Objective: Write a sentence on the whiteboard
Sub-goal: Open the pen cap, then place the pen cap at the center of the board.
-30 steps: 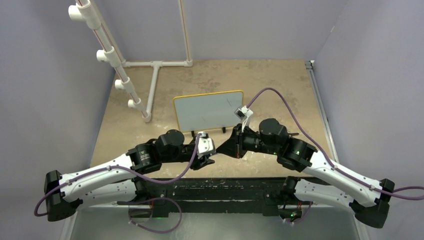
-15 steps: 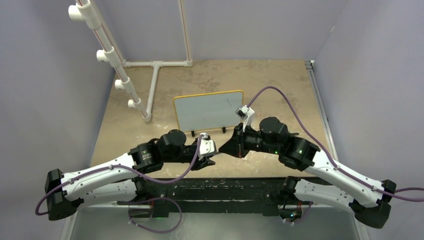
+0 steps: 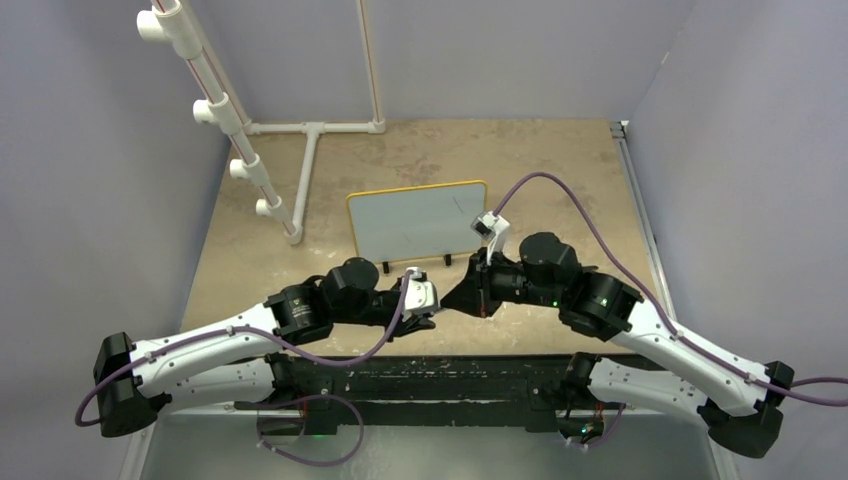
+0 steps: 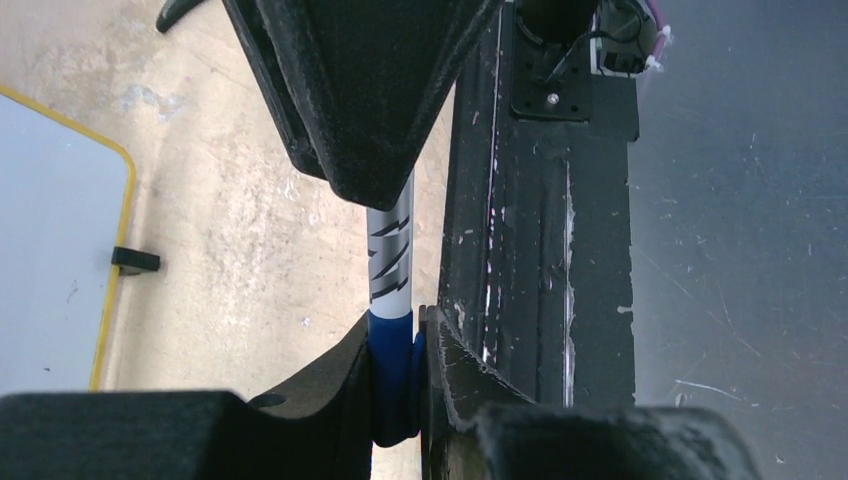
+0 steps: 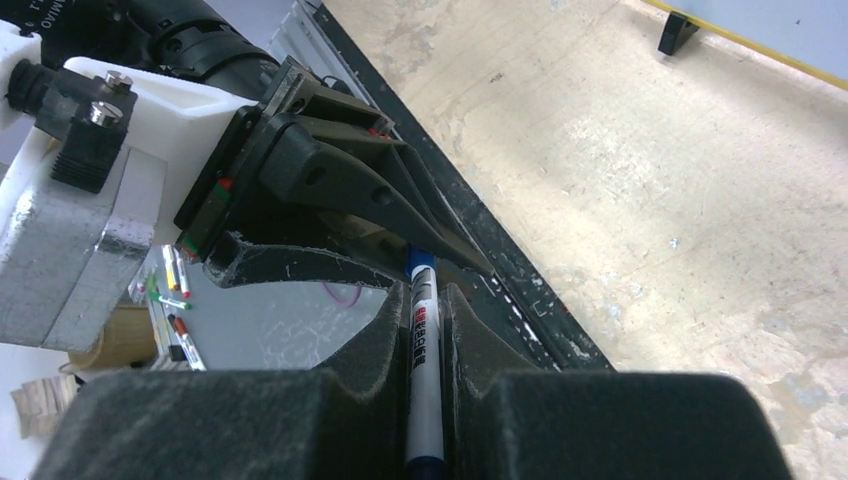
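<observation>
Right gripper (image 5: pixel 422 300) clenches the marker (image 5: pixel 422 350) barrel; left gripper (image 4: pixel 395 345) pinches its blue cap (image 4: pixel 392 380). They meet over the table's (image 3: pixel 560 170) near edge. The whiteboard (image 3: pixel 410 225) stands near at 12 o'clock, a pipe frame (image 3: pixel 300 170) at 10, and bare tabletop at 2.

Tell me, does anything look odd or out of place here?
Only one oddity: both arms clamp the same marker, the left pincer on its blue cap, the right pincer on its barrel. The whiteboard stands on its feet, and nothing looks spilled.
</observation>
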### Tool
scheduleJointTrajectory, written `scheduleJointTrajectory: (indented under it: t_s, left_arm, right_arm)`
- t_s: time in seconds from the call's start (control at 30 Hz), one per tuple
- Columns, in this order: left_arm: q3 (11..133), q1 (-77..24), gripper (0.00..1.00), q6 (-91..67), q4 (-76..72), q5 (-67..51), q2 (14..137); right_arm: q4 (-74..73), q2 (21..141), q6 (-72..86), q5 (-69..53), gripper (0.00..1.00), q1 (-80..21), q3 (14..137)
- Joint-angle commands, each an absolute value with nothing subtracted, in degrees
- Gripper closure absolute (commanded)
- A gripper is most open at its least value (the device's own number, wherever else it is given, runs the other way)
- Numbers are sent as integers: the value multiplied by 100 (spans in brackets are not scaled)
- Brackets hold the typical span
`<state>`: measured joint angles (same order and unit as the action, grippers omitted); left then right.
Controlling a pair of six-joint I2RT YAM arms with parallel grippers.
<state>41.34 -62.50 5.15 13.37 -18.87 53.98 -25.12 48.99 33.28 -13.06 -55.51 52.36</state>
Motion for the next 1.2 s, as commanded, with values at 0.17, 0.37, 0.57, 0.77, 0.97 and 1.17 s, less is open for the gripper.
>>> scheduleJointTrajectory:
  t_s: [0.17, 0.37, 0.57, 0.77, 0.97, 1.17]
  left_arm:
    - [4170, -6249, 100, 644, 1361, -1382, 5188]
    - [4074, -6249, 100, 661, 1355, -1060, 4981]
    - [4078, -6253, 100, 672, 1355, -1028, 5022]
    - [4104, -6249, 100, 366, 1389, -678, 5049]
    - [4068, -6210, 100, -1195, 1329, 255, 5447]
    - [3286, -5888, 100, -2871, 941, 1277, 5624]
  right_arm:
    - [-3434, 4700, 2783, -1300, 100, -5344, 6341]
    - [-4035, 4759, 2637, -1036, 100, -5344, 6795]
    - [-4399, 4741, 2566, -752, 100, -5344, 7173]
    - [-4397, 4717, 2575, -412, 100, -5344, 7153]
    - [-3820, 4556, 2659, 551, 100, -5344, 6541]
    - [-2688, 4263, 2698, 1006, 100, -5344, 5562]
